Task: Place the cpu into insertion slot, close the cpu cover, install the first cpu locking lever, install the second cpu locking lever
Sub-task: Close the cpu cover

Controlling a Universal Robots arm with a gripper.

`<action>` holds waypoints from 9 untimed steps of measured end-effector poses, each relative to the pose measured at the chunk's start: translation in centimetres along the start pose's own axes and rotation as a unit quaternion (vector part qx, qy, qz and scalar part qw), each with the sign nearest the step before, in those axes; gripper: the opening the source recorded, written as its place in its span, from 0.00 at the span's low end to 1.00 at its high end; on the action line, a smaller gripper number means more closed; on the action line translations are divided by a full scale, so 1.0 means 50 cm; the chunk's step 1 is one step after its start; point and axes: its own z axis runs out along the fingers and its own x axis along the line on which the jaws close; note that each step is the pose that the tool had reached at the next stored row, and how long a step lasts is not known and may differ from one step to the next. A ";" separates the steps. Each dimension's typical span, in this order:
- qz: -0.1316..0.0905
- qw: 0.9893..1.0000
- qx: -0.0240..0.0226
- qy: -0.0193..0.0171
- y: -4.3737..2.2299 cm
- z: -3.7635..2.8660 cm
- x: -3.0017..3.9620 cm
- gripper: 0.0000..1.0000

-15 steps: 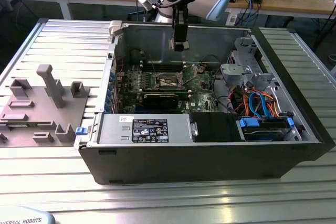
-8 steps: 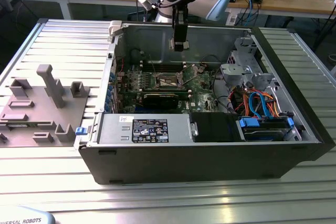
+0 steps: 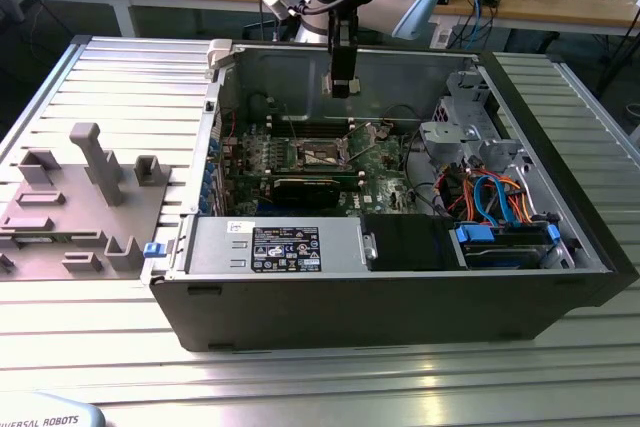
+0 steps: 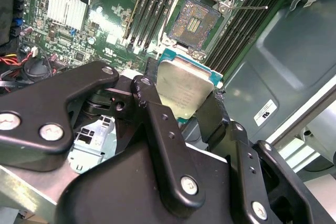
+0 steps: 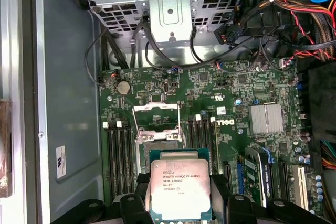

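Observation:
My gripper (image 4: 184,100) is shut on the cpu (image 4: 185,88), a flat square chip with a silver-grey top, gripped by two opposite edges between black fingers (image 4: 152,103). In the first wrist view the cpu (image 5: 180,186) hangs over the green board, overlapping the near edge of the insertion slot (image 5: 157,141). The second wrist view shows the insertion slot (image 4: 193,20) bare, with its dark pin field exposed. The cpu cover (image 5: 156,110) stands flipped open beyond the slot, and a thin wire lever (image 4: 253,8) sticks out beside it. In the exterior view my gripper (image 3: 342,85) hovers above the insertion slot (image 3: 322,154) inside the open case.
Long black memory slots (image 5: 119,153) flank the socket on both sides. A finned heatsink (image 5: 265,118) sits on the board, and a metal drive cage (image 5: 170,3) with bundled cables (image 3: 490,192) stands nearby. Case walls (image 3: 400,297) enclose the board. A grey fixture (image 3: 95,162) stands at the exterior view's left.

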 end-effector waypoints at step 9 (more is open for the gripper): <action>0.003 1.000 0.000 0.000 0.000 0.000 0.000 0.54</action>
